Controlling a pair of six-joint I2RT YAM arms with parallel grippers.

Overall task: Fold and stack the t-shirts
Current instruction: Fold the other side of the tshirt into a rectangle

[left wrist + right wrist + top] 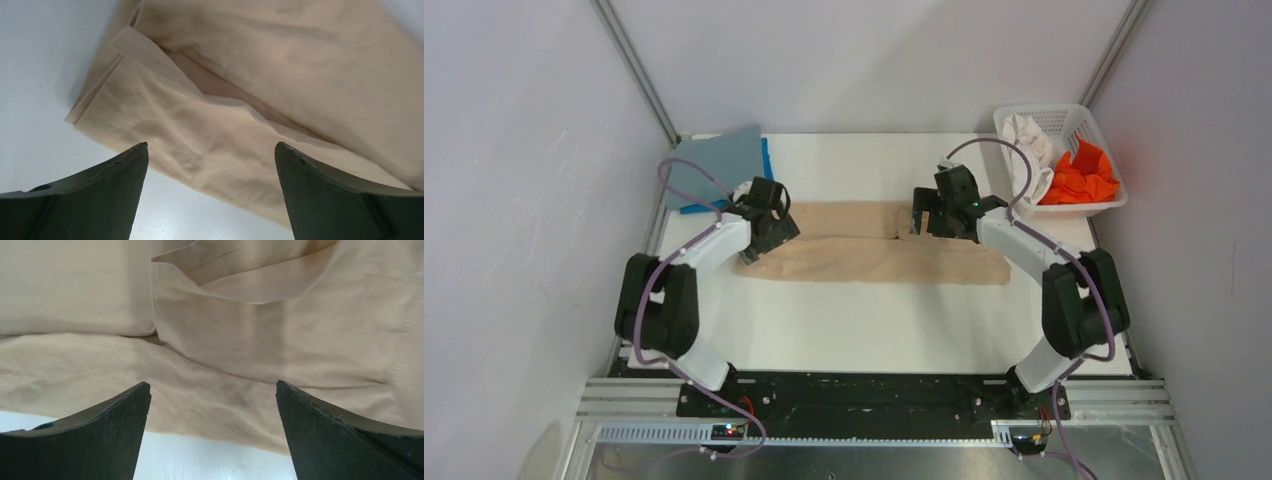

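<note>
A tan t-shirt [874, 255] lies folded into a long strip across the middle of the white table; it fills the left wrist view [240, 100] and the right wrist view [225, 340]. My left gripper [774, 222] is open and empty above the strip's left end. My right gripper [927, 215] is open and empty above the strip's far edge, right of the middle. A folded grey-blue t-shirt [719, 160] lies at the back left on a bright blue one [767, 158]. A white t-shirt [1029, 140] and an orange t-shirt [1082, 177] sit crumpled in the basket.
The white lattice basket [1064, 113] stands at the back right corner. Bare white table [874, 320] stretches in front of the tan strip. Grey walls enclose the table on three sides.
</note>
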